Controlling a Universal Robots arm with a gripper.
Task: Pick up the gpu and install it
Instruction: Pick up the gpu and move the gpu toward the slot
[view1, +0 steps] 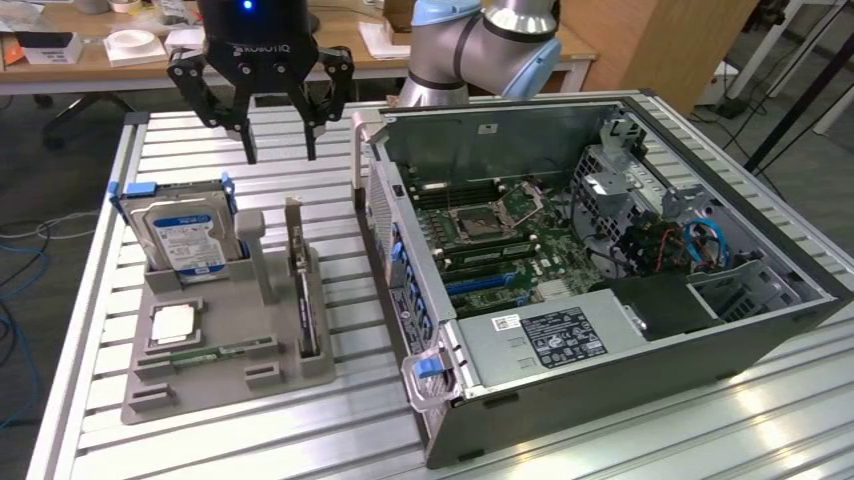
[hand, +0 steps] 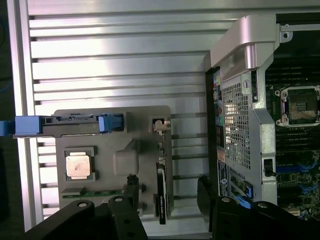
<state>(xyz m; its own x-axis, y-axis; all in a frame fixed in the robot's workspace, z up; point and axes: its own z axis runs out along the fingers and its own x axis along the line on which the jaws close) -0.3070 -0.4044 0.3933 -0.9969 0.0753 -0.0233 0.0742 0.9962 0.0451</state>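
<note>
The gpu (view1: 304, 290) stands on its edge in a slot of the grey holder tray (view1: 227, 385) on the slatted table; I see it as a thin dark card with a silver bracket end. My gripper (view1: 280, 152) hangs above the tray, open, with nothing between its fingers. In the wrist view the gpu (hand: 161, 195) lies between the two spread black fingers (hand: 131, 192), well below them, and the gripper (hand: 168, 196) is open over it.
The open computer case (view1: 747, 345) lies on its side at the exterior view's right, motherboard (view1: 494, 235) exposed. The tray also holds a hard drive (view1: 187, 235), a processor chip (view1: 174, 322) and a memory stick (view1: 214, 352). A desk stands behind the table.
</note>
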